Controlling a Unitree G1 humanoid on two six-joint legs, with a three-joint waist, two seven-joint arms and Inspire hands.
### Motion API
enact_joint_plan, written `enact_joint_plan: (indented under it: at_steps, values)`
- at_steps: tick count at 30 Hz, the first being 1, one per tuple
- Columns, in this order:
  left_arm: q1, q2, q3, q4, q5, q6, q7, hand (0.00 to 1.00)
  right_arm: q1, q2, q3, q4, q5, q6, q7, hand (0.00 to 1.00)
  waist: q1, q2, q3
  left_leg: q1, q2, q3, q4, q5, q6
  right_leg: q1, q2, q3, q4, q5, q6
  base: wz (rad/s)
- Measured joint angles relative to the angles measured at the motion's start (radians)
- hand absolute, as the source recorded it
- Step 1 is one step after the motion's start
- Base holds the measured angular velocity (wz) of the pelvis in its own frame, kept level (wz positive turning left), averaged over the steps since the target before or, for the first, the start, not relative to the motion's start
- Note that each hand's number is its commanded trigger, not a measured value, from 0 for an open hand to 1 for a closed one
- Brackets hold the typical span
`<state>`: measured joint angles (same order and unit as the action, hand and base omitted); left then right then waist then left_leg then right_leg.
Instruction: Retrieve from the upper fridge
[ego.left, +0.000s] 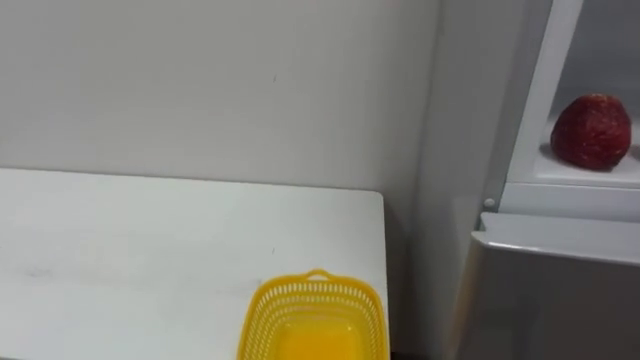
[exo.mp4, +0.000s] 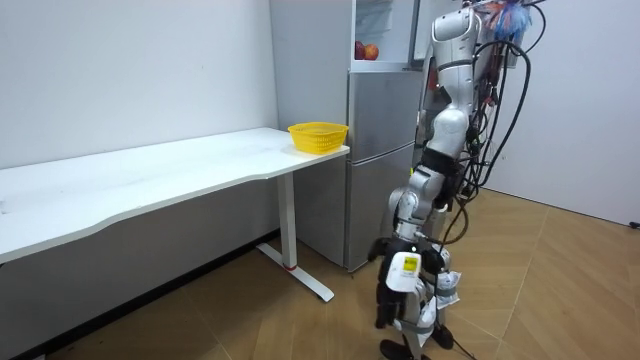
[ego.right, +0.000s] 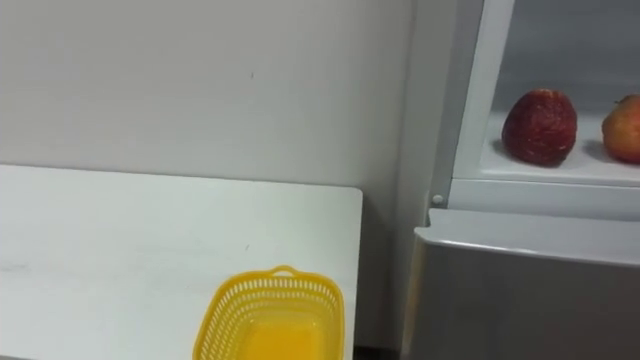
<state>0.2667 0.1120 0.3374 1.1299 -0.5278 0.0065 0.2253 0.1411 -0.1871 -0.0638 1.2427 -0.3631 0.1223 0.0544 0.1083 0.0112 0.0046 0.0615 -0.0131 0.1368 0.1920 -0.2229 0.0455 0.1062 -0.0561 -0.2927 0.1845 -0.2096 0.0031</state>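
Observation:
The upper fridge compartment stands open at the right. On its white shelf (ego.right: 540, 172) lies a dark red fruit (ego.right: 540, 127) with an orange-red fruit (ego.right: 625, 128) beside it at the picture's edge; both show small in the room view as the fruits (exo.mp4: 365, 50). I stand on the wooden floor facing the fridge (exo.mp4: 380, 150), a short step from it. My left hand (exo.mp4: 393, 296) hangs low at my side, far below the shelf.
A yellow mesh basket (ego.left: 313, 318) sits empty at the near right corner of the long white table (ego.left: 150, 240), left of the fridge. The shut grey lower fridge door (ego.right: 520, 290) is below the shelf. A plain wall runs behind the table.

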Motion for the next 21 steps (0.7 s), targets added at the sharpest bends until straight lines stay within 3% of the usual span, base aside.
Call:
enact_joint_plan:
  at_steps: [5, 7, 10, 15, 21]
  values:
    - [-0.019, -0.001, -0.075, 0.002, 0.236, 0.033, -0.04, 0.0, -0.006, 0.0, 0.001, 0.001, 0.0, -0.001, 0.014, 0.0, -0.032, 0.015, 0.0015, -0.003, 0.0, 0.001, 0.008, 0.002, 0.001, -0.001, -0.001, 0.004, -0.003, -0.002, 0.0, 0.02]
    - [-0.043, -0.001, -0.12, 0.0, 0.383, 0.038, -0.065, 0.0, -0.007, 0.001, 0.002, 0.008, 0.0, -0.001, 0.015, 0.0, -0.056, 0.013, 0.0006, -0.003, 0.0, 0.002, 0.008, 0.002, 0.002, -0.002, -0.002, 0.003, 0.001, -0.004, 0.0, 0.0]
    - [-0.067, -0.002, -0.128, -0.009, 0.516, 0.039, -0.088, 0.0, -0.006, 0.002, 0.001, 0.002, -0.002, -0.001, 0.015, 0.0, -0.08, 0.0, -0.0033, -0.005, 0.0, 0.007, 0.007, 0.003, 0.001, -0.008, 0.0, 0.01, 0.002, -0.005, -0.001, -0.05]
    - [-0.088, -0.002, -0.186, -0.023, 0.612, 0.039, -0.107, 0.0, -0.002, 0.003, 0.001, -0.004, -0.002, 0.001, 0.008, 0.0, -0.096, -0.013, -0.0073, 0.003, 0.002, 0.039, -0.002, 0.003, 0.002, -0.015, 0.004, 0.044, 0.004, 0.0, 0.002, -0.19]
    - [-0.113, 0.0, -0.245, -0.03, 0.69, 0.04, -0.131, 0.0, -0.013, 0.017, 0.0, -0.008, 0.001, -0.002, -0.057, 0.0, -0.106, -0.017, -0.0062, 0.006, 0.002, 0.061, -0.014, 0.003, 0.003, -0.028, 0.008, 0.077, 0.015, 0.002, 0.005, -0.14]
